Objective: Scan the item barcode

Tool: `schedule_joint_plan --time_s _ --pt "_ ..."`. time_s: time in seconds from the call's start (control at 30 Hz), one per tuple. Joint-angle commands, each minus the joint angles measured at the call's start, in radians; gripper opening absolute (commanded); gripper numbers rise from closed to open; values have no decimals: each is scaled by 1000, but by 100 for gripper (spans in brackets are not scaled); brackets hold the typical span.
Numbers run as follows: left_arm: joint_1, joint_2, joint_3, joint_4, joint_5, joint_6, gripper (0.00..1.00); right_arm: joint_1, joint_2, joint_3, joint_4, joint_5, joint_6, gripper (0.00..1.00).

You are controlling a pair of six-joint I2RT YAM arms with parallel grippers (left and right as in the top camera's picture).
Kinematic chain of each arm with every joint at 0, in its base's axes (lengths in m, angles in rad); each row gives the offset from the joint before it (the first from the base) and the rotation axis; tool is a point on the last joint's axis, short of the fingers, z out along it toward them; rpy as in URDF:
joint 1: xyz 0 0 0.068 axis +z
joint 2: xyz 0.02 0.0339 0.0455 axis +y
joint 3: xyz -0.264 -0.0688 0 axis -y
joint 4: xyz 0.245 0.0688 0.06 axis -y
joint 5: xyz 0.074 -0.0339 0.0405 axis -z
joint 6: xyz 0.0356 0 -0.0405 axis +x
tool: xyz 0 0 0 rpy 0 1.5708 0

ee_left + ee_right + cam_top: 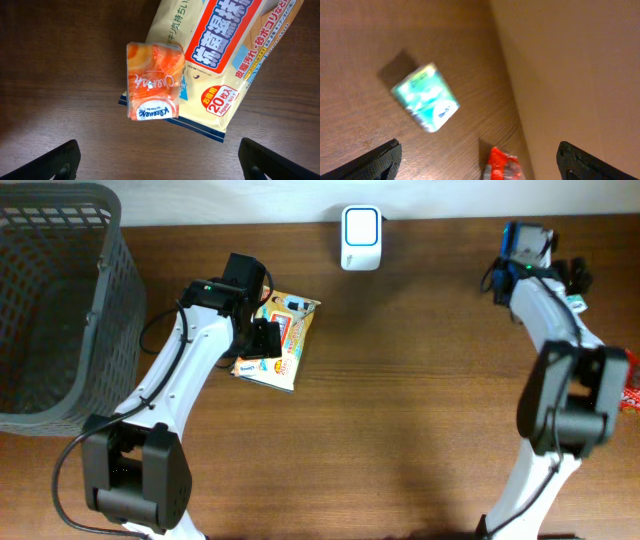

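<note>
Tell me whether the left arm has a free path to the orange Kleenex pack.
Probably yes: the left gripper hangs open near the orange Kleenex pack, with nothing between them. The pack overlaps the yellow wipes package, which a finger might catch.

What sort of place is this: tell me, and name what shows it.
Probably a mock shop checkout on a brown wooden table: a small white scanner-like box at the far edge, a grey plastic mesh basket, and packaged goods like the yellow wipes pack.
</note>
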Motion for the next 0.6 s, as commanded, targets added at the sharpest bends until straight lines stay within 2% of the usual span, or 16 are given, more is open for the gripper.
schedule_joint_plan --time_s 0.0,0.13,0.23,0.33,0.4,0.47,0.5,0.57 --pt "-2 -1 -6 -2 8 -10 99 -1 -106 8 -59 -132 61 99" --pt "-2 -1 -6 -6 13 -10 99 -5 -152 8 -165 -349 196 98" --pt "-2 -1 -6 -9 48 -9 99 -3 -179 8 -224 -515 214 98" --pt "-2 -1 -6 -8 61 -1 99 -3 -217 8 -319 -782 214 98" --pt "-2 -1 -6 -6 53 -2 99 -3 -236 8 -391 -990 214 98" --pt "-1 -1 -6 4 51 -2 99 -3 -242 8 -462 -1283 214 98" --pt "1 -1 -6 17 15 -3 99 -2 -241 8 -517 -1520 214 98" --pt "3 -1 -6 26 -39 -3 99 5 -241 8 -565 -1701 214 98"
